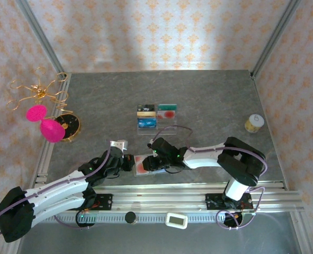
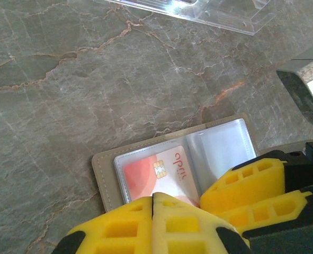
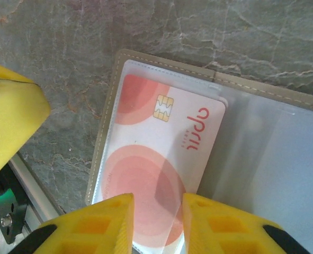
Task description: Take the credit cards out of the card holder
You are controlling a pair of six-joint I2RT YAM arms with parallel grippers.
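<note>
Seen from above, the open card holder [image 1: 141, 165] lies at the near edge of the table [image 1: 209, 95]. It sits at 6 o'clock of the clear tray [image 1: 161, 129], which carries three cards, one of them a blue card [image 1: 146, 123]. The wrist views show what is too small to make out from above: one pale credit card [image 3: 161, 137] with red circles and a chip, inside the holder's clear sleeve. The right gripper [image 3: 157, 211], at 3 o'clock of the holder, stands partly open with its fingers astride the card's end, not closed on it. The left gripper [image 2: 152, 203], at 9 o'clock, is closed tight over the holder's edge; whether it pinches that edge I cannot tell.
</note>
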